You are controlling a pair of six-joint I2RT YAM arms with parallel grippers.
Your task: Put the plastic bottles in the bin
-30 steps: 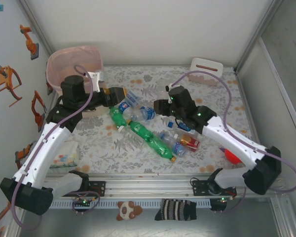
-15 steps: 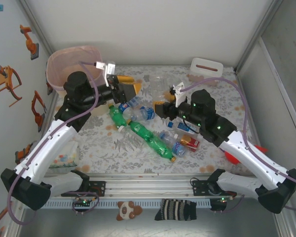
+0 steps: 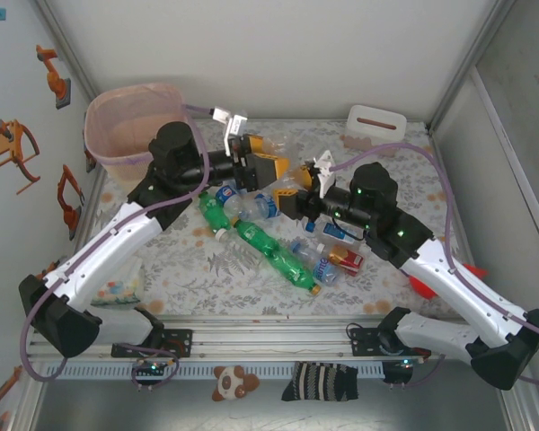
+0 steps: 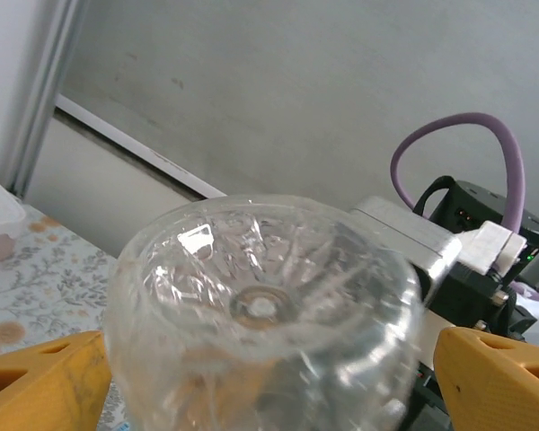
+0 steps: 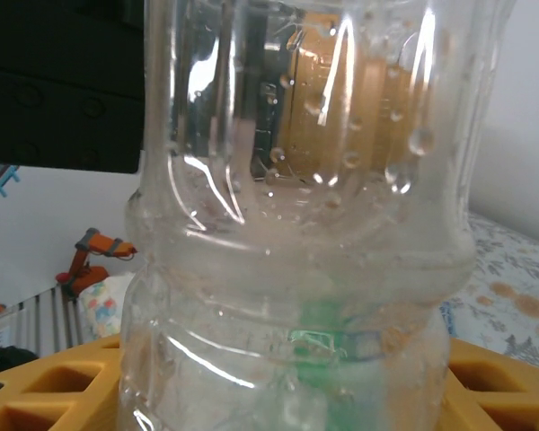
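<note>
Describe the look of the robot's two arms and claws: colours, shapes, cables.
The left arm and right arm have white shells, black joint housings and a looping purple cable each. The left claw and right claw have blocky orange fingers with hollow cells. Small green lights dot the right arm.

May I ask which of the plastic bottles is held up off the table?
The clear bottle gripped in the right gripper; the green bottles and the small labelled bottles all lie on the table.
</note>
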